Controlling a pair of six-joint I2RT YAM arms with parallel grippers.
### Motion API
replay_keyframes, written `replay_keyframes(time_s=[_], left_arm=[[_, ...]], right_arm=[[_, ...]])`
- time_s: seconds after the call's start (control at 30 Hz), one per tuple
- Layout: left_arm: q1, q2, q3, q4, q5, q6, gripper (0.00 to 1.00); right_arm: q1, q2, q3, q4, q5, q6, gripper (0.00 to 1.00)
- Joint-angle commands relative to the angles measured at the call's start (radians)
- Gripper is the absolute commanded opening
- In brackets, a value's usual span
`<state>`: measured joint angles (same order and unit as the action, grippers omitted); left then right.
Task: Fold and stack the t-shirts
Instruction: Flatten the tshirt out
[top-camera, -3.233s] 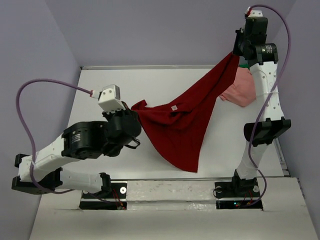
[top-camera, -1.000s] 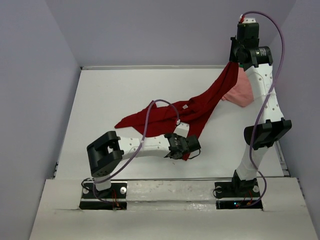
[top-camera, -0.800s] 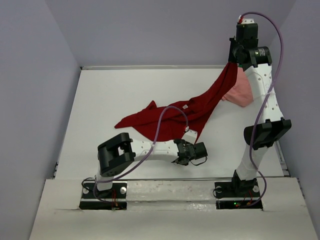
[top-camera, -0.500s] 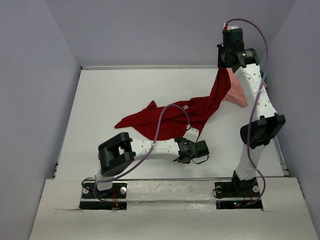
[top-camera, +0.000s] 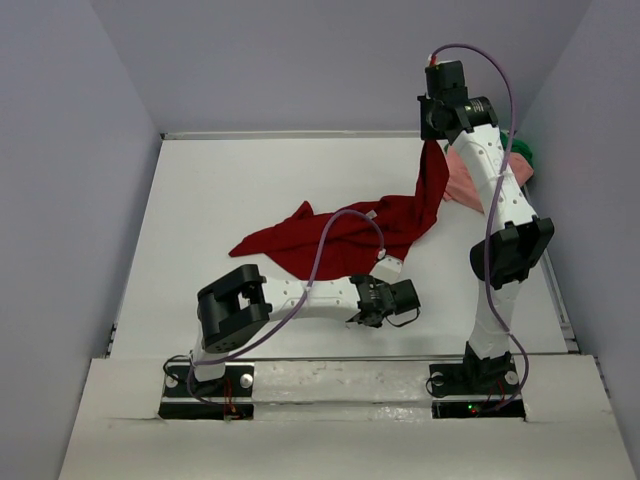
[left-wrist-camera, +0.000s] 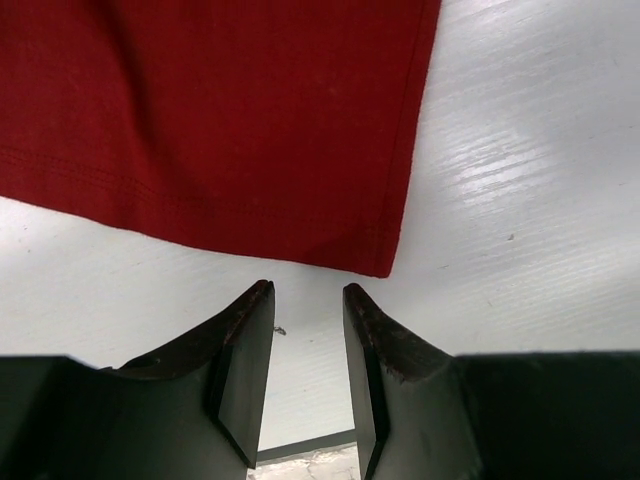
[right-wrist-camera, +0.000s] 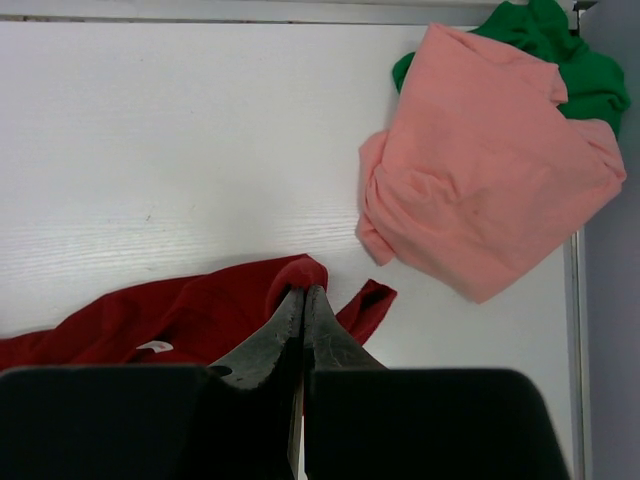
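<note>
While part of the red shirt (top-camera: 340, 235) is held up off the table (top-camera: 220, 180) by the right gripper (right-wrist-camera: 303, 292), whose fingers are pressed together on a fold of the cloth, the rest is spread crumpled across the table's middle. The left gripper (left-wrist-camera: 307, 290) is set low near the front edge, its fingers parted with nothing between them, just short of the shirt's hem corner. The pink shirt (right-wrist-camera: 490, 180) is bunched at the far right, and the green shirt (right-wrist-camera: 560, 50) is seen behind it, partly covered by it.
</note>
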<state>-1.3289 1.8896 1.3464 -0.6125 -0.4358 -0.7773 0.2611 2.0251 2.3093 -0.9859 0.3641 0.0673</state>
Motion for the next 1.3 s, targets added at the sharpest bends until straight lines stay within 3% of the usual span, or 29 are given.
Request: replay_keyframes(time_s=[0.0,0.27,0.7,0.77,0.87,0.9,1.1,1.27], left_arm=[[-0.003,0.028,0.042,0.046,0.026,0.059,0.45],[0.0,0.057,0.037,0.115,0.086,0.11,0.52],[0.01,0.114,0.068,0.137,0.104,0.139,0.52],[0.014,0.112,0.06,0.132,0.103,0.132,0.45],[0.016,0.097,0.06,0.111,0.053,0.116,0.05],[0.016,0.086,0.068,0.082,0.023,0.099,0.0],[0.008,-0.009,0.086,-0.055,-0.087,0.018,0.0],[-0.021,-0.144,0.167,-0.278,-0.292,-0.127,0.0]], right_arm=[[-0.003,-0.012,0.045,0.015,0.015,-0.007,0.0],[-0.003,-0.006,0.041,0.02,0.015,-0.009,0.0],[-0.003,-0.019,0.035,0.026,0.015,-0.015,0.0],[-0.003,-0.019,0.035,0.029,0.015,-0.015,0.0],[-0.003,-0.019,0.029,0.029,0.018,-0.014,0.0],[-0.003,-0.017,0.025,0.029,0.032,-0.014,0.0],[-0.025,-0.023,0.036,0.029,0.082,-0.008,0.0],[-0.078,-0.057,0.047,0.033,0.124,0.009,0.0]])
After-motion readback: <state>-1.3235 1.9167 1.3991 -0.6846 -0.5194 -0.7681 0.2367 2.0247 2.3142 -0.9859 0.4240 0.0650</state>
